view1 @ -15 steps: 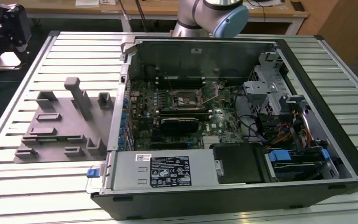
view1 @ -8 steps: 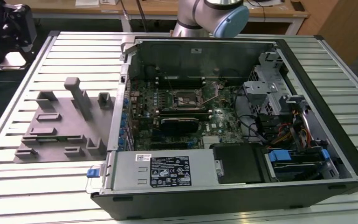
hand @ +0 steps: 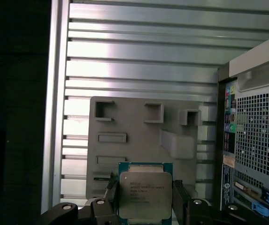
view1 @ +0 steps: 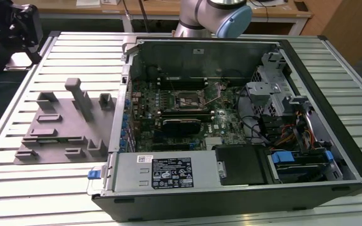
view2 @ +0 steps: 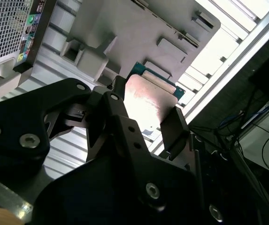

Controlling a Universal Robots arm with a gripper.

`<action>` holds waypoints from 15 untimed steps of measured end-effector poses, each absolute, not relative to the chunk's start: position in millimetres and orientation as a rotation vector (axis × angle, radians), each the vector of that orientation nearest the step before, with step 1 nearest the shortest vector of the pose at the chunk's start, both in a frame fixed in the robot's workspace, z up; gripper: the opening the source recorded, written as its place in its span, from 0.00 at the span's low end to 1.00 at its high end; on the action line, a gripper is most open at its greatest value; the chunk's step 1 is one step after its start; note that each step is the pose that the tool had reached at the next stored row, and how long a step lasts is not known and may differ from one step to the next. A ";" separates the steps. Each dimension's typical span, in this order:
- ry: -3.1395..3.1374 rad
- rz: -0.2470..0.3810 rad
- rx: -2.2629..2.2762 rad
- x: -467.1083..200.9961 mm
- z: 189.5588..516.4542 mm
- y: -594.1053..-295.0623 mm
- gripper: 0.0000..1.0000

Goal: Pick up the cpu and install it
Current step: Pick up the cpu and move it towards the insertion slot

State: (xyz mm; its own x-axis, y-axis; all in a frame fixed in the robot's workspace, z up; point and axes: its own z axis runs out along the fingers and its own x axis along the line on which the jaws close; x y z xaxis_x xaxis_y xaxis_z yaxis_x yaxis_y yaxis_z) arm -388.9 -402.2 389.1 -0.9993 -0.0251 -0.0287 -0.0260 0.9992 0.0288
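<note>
The cpu [hand: 145,193], a flat square chip with a shiny silver top and a green edge, sits between the two black fingers [hand: 180,199] of my gripper [hand: 145,199], which is shut on it. In the second wrist view the cpu [view2: 149,98] shows the same way, pinched by the gripper [view2: 146,115] on two opposite sides. It hangs well above the grey fixture plate [hand: 139,131], beside the back of the computer case [hand: 256,140]. In the exterior view the black socket frame [view1: 190,100] lies on the motherboard inside the open case, its metal lever raised.
The grey fixture plate [view1: 61,127] with its upright blocks lies on the ribbed aluminium table [view1: 36,188], at the exterior view's left of the open case [view1: 231,117]. The arm's base [view1: 216,16] stands behind the case. Cables and drive bays fill the case's right side.
</note>
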 end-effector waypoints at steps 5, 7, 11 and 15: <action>3.113 0.045 -0.040 -380.7 389.2 -402.2 0.55; 3.113 0.045 -0.040 -376.5 389.2 -402.2 0.55; 3.113 0.045 -0.040 -368.0 389.1 -402.2 0.55; 3.113 0.045 -0.040 -359.8 389.2 -402.2 0.55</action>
State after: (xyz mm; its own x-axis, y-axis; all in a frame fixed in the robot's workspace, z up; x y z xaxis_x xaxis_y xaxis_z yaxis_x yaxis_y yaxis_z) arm -359.8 -402.2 389.2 -0.9993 -0.0251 -0.0287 -0.0260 0.9992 0.0288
